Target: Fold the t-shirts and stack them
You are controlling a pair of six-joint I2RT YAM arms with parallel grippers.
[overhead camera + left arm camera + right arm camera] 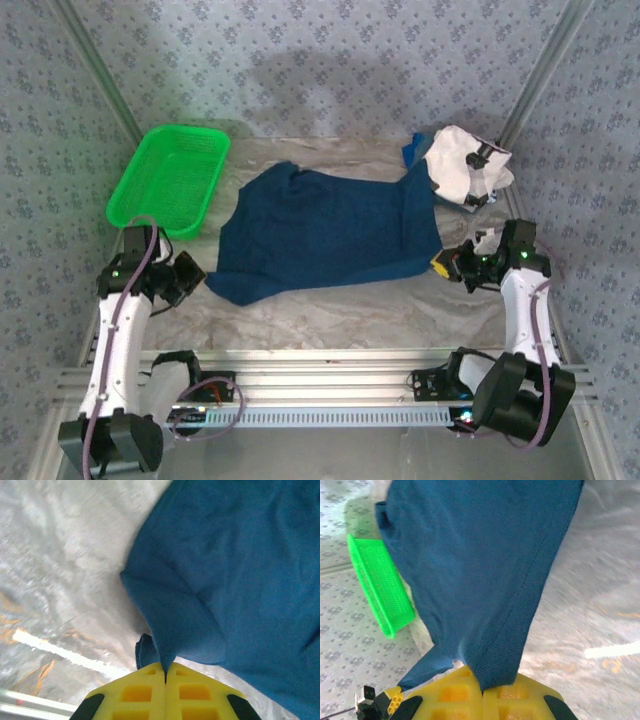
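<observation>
A dark blue t-shirt [330, 230] lies spread across the middle of the table, plain side up. My left gripper [196, 277] is shut on its near left corner; in the left wrist view the yellow jaws [165, 672] pinch a fold of the blue cloth [240, 580]. My right gripper [446, 264] is shut on the near right corner, where the hem [480, 570] runs into the closed yellow fingers [482, 689]. A white t-shirt with black marks [465, 165] sits crumpled at the back right, with a bit of another blue shirt [412, 150] beside it.
A green plastic basket [170, 178] stands at the back left of the table, also visible from the right wrist [380, 590]. The tabletop [330, 315] is pale and marbled. Patterned walls close in the back and both sides.
</observation>
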